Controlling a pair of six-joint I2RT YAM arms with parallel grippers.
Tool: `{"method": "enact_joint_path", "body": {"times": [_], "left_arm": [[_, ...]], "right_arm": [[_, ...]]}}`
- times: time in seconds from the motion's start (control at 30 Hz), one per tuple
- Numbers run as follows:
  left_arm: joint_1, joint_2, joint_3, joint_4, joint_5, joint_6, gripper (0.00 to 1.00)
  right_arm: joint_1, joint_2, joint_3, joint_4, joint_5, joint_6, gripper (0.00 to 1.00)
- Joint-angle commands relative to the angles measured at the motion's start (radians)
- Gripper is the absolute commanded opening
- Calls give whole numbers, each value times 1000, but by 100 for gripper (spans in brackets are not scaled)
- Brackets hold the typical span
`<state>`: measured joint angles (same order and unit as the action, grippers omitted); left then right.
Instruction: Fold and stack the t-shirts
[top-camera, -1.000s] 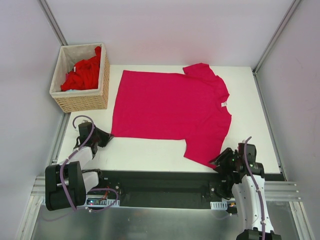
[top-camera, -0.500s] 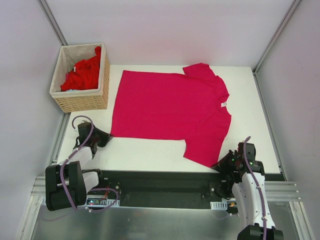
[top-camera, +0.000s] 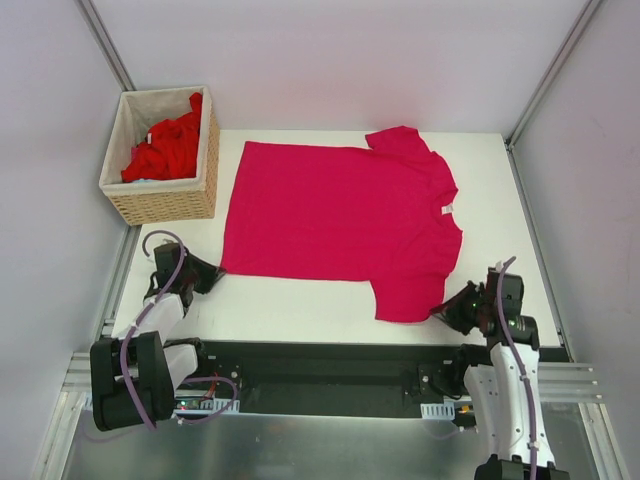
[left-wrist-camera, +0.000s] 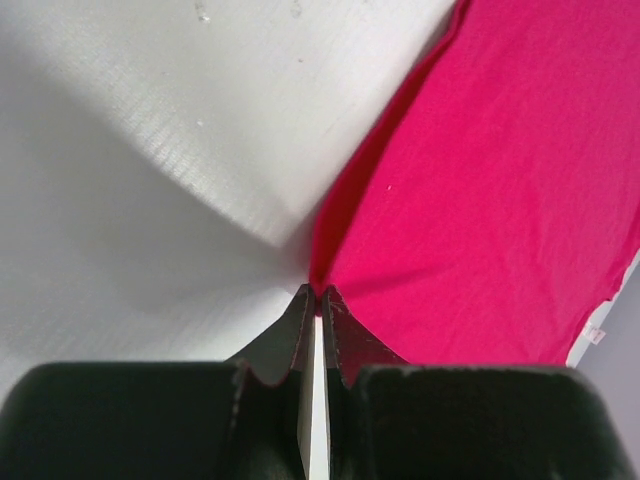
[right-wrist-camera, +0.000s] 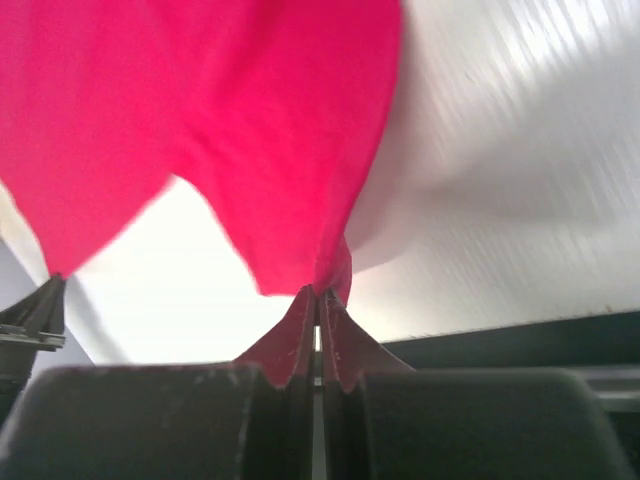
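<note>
A magenta-crimson t-shirt (top-camera: 340, 225) lies spread flat on the white table, its neck with a small white label (top-camera: 448, 209) to the right. My left gripper (top-camera: 214, 270) is shut on the shirt's near-left hem corner (left-wrist-camera: 318, 285). My right gripper (top-camera: 443, 308) is shut on the near sleeve's tip (right-wrist-camera: 335, 275), which is lifted. Brighter red t-shirts (top-camera: 165, 148) lie crumpled in the basket.
A woven wicker basket (top-camera: 205, 160) with a white liner stands at the table's far left corner. A black rail (top-camera: 320, 355) runs along the table's near edge between the arm bases. Grey walls close in the sides.
My right gripper has closed on the sleeve tip and lifted it, moving slightly away from the near edge. My left gripper has stayed at the hem corner.
</note>
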<state>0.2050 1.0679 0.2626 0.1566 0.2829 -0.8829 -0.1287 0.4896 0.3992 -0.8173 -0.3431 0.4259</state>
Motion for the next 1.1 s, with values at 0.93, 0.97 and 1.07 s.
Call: {"method": "enact_joint_path", "body": {"times": [0.93,0.97,1.07], "left_arm": [[-114,470,624,-68,41,4,0],[-127,487,636,-68,38,5,0],[-136,541,682,-68,29,5,0]], "right_arm": [[158,820,731,520,53,45,1],[158,831,754,517,58,43,1],[158,875,793,508,84,30,1]]}}
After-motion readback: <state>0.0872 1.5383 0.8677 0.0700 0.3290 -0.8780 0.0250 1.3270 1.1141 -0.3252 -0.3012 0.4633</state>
